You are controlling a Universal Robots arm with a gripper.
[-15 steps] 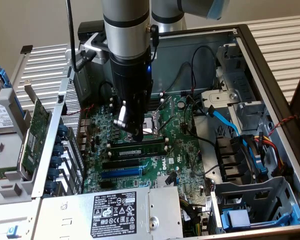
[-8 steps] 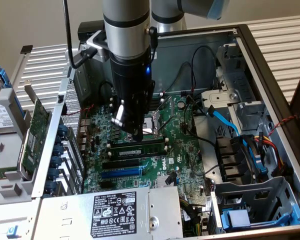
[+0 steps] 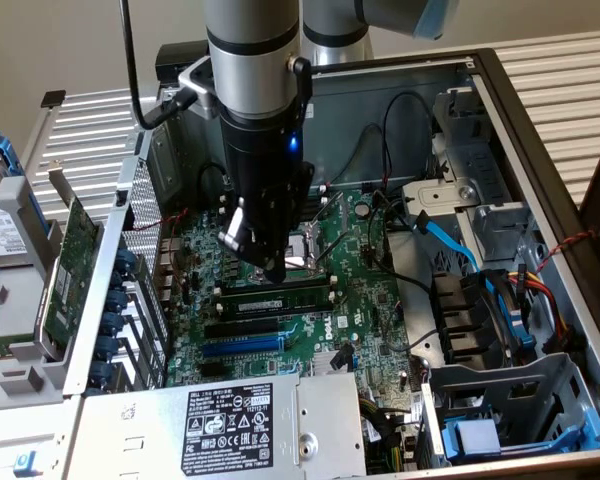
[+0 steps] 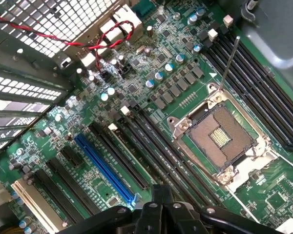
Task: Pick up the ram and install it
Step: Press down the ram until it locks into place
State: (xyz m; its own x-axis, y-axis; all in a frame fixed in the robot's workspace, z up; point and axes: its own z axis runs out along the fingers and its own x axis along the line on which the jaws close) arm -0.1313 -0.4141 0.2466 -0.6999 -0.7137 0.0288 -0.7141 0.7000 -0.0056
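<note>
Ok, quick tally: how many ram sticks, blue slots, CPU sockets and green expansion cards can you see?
Ram sticks: 1
Blue slots: 1
CPU sockets: 1
Green expansion cards: 1
Total: 4

a white "dell" logo is showing on the green motherboard [image 3: 352, 318], near the blue slot [image 3: 242, 345]. the black label [image 3: 228, 428] on the grey power supply [image 3: 130, 440] is carrying another "dell" logo, a row of small certification signs and a white barcode strip, but the fine print is not reading clearly. in the wrist view, no text is readable.
</note>
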